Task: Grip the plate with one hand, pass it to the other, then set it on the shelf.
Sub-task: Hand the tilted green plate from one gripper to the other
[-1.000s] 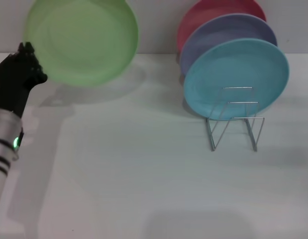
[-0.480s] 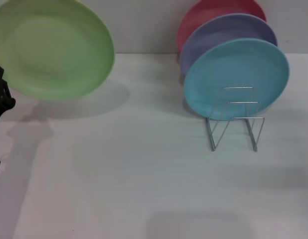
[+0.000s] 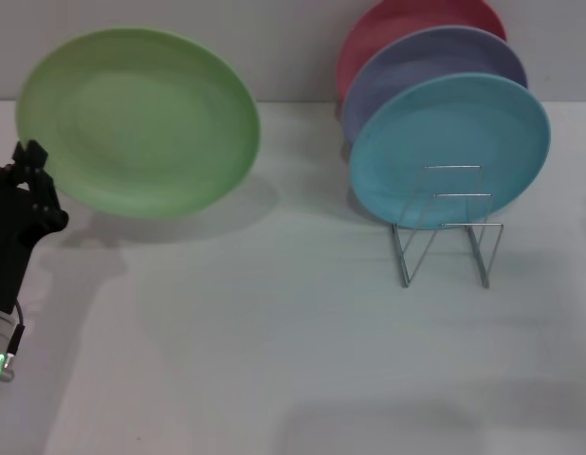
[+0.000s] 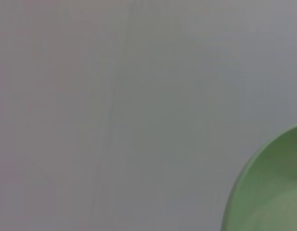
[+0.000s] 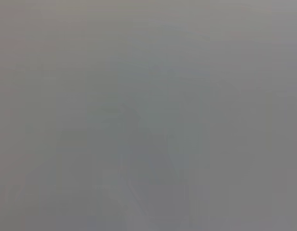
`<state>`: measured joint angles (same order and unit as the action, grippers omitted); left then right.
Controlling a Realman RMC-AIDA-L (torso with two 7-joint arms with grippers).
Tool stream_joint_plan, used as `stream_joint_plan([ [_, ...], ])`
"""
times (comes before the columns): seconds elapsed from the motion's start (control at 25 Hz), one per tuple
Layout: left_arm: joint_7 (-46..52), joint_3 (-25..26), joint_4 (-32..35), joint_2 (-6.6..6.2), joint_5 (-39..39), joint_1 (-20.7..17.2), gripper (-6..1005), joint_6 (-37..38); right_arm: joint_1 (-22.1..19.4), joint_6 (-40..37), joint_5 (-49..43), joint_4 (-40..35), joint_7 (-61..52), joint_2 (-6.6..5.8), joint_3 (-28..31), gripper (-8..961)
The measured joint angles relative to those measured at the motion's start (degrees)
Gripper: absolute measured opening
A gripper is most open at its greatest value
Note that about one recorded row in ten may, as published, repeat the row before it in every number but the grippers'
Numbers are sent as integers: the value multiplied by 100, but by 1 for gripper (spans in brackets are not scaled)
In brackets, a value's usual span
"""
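Note:
The light green plate [image 3: 138, 121] hangs tilted above the white table at the far left, its face turned toward me. My left gripper [image 3: 31, 159], black on a silver arm with a green light, is shut on the plate's lower left rim. A curve of the green plate [image 4: 271, 192] also fills a corner of the left wrist view. The shelf [image 3: 446, 232], a small silver wire rack, stands at the right, well away from the held plate. My right gripper is out of view; its wrist view shows only blank grey.
A turquoise plate [image 3: 449, 147] leans upright in the rack, with a lavender plate [image 3: 435, 62] and a pink plate [image 3: 393, 28] behind it. The rack's front loops stand bare. White table [image 3: 274, 332] spreads between the plate and the rack.
The left gripper and green plate swung left toward the frame edge, then came back right and lower. The rack and its plates have not moved.

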<state>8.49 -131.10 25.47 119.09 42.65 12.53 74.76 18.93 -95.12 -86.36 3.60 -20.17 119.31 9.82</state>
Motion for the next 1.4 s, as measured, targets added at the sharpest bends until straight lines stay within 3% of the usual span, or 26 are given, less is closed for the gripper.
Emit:
stream_joint_plan([
  [0.24,-184,-48,42,0,46,-7,45,-42,-172,-186,-525,1151,1858,4,-7,722],
  [0.4,-184,-71,50,0,283,-17,45,-64,-192,-173,-918,1706,2477,3,-7,723],
  [0.64,-317,-198,173,4,581,-70,46,-151,14,160,-1442,2162,2535,0,-17,723],
  [1.04,-1281,-1120,664,9,1962,-142,48,-114,665,1437,-1994,2454,2494,16,-78,722],
  [1.4,-1459,-1434,908,9,2407,-216,49,-84,1199,2376,-2058,2566,2391,37,-78,723],
])
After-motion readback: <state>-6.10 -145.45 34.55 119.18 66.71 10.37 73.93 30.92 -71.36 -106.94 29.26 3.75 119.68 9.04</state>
